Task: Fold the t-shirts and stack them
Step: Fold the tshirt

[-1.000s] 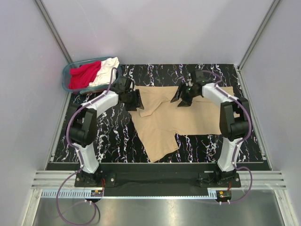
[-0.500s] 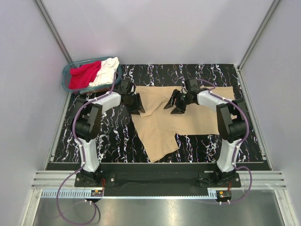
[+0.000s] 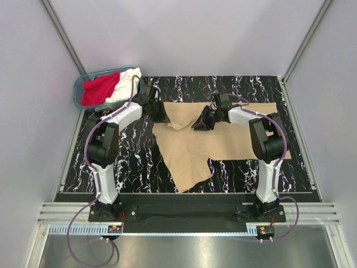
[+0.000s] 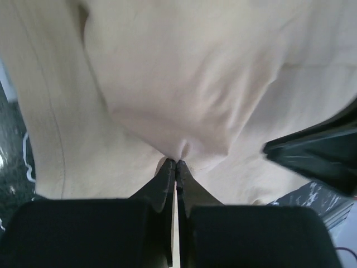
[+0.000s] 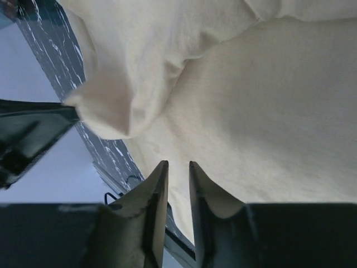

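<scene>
The tan t-shirt point(image 3: 223, 139) lies spread on the black marbled table point(image 3: 128, 162). At the shirt's upper left edge my left gripper point(image 3: 162, 116) is shut, and the left wrist view shows its tips point(image 4: 176, 162) pinching a raised fold of tan cloth point(image 4: 184, 84). Near the shirt's upper middle, my right gripper point(image 3: 199, 125) rests its tips on flat tan cloth point(image 5: 268, 111). Its jaws point(image 5: 177, 163) stand a narrow gap apart with nothing pinched between them. The red t-shirt point(image 3: 99, 89) and the white t-shirt point(image 3: 127, 81) lie bunched in the basket.
The teal plastic basket point(image 3: 78, 96) stands at the table's back left corner, close behind the left arm. Grey walls close in the table on three sides. The two grippers are near each other; the right one point(image 4: 318, 159) shows at the edge of the left wrist view.
The left gripper closed on a fold at the shirt's upper left. The right gripper slid left over the shirt and its jaws narrowed. The cloth between them has bunched up.
</scene>
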`<action>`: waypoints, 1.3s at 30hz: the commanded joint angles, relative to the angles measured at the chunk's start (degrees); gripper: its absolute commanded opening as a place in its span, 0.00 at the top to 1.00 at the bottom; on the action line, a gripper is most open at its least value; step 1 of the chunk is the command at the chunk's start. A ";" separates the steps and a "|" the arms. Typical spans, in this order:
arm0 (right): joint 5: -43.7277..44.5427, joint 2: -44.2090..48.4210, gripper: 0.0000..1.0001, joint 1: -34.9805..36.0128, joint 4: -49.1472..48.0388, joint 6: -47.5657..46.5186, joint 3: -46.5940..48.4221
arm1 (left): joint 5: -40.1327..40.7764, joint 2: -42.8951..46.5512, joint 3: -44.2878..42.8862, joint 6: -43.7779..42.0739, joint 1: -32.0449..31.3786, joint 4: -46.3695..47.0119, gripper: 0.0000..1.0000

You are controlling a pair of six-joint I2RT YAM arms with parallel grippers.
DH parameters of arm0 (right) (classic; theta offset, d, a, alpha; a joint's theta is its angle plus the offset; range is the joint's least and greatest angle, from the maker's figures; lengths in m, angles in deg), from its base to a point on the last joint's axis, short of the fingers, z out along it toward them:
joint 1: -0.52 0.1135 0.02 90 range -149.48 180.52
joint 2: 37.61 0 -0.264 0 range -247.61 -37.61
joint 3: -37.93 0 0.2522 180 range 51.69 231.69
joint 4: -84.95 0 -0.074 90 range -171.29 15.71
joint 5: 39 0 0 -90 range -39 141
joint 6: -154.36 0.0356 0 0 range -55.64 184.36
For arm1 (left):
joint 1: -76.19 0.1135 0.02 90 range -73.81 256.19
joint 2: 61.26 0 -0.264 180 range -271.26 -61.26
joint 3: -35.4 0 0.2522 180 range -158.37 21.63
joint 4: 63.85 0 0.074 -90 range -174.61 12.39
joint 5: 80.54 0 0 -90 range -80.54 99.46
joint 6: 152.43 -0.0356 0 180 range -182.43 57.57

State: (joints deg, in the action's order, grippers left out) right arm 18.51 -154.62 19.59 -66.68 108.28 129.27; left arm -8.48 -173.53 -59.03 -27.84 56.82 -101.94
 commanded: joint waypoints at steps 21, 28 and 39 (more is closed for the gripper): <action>5.15 -9.20 0.80 3.17 -12.94 14.17 5.30 | 2.20 -7.18 -13.47 2.50 2.59 3.95 1.00; 7.18 -10.60 0.79 3.43 -14.17 17.07 5.48 | 2.11 -6.91 -12.50 2.68 2.68 4.03 1.00; 12.19 -10.78 0.72 4.66 -15.58 22.88 4.16 | 2.11 -6.65 -12.68 2.50 2.68 4.12 1.00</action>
State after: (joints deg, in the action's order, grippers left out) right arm 27.10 -164.65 23.48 -81.08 128.93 132.79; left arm -6.97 -182.14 -70.26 -25.30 59.09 -99.78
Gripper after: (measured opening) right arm 0.274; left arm 0.012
